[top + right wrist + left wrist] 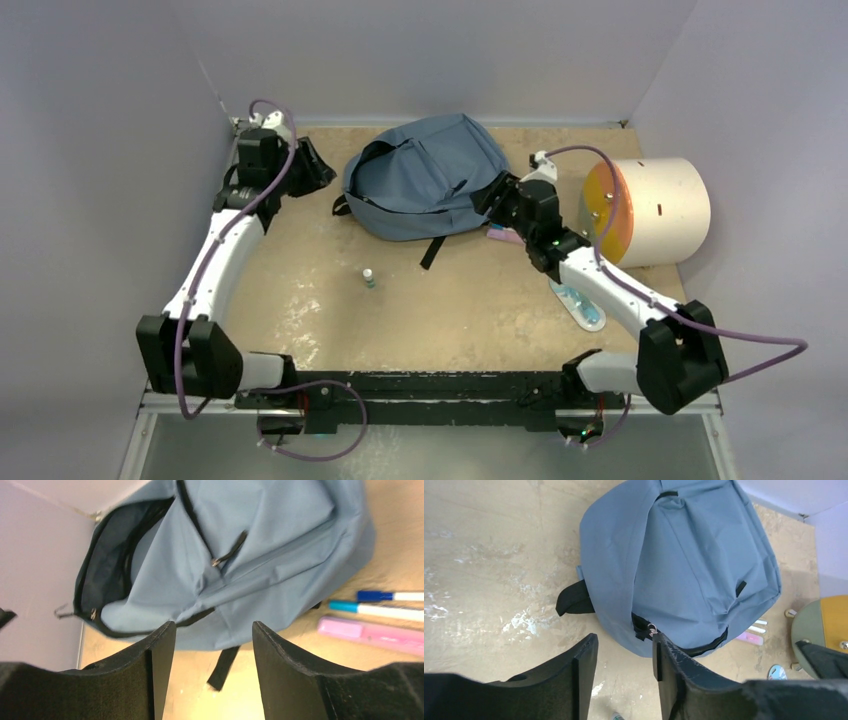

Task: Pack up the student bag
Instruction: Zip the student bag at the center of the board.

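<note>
The student bag [425,175], grey-blue fabric with black straps, lies flat at the back middle of the table. Its main zipper gapes open along the left end [107,575]. My left gripper [312,166] hovers just off the bag's left edge, open with only bare table between its fingers [624,652]. A zipper pull [652,628] sits right by one fingertip. At the bag's right edge my right gripper [492,196] is also open and holds nothing [214,630]. A loose black strap [222,670] lies on the table beyond its gap.
A white cylinder with an orange face [655,210] stands at the right. A blue marker [390,596], a teal marker [375,609] and a pink case [372,632] lie beside the bag. A small bottle [368,277] stands mid-table, and a bluish item [580,302] lies under the right arm.
</note>
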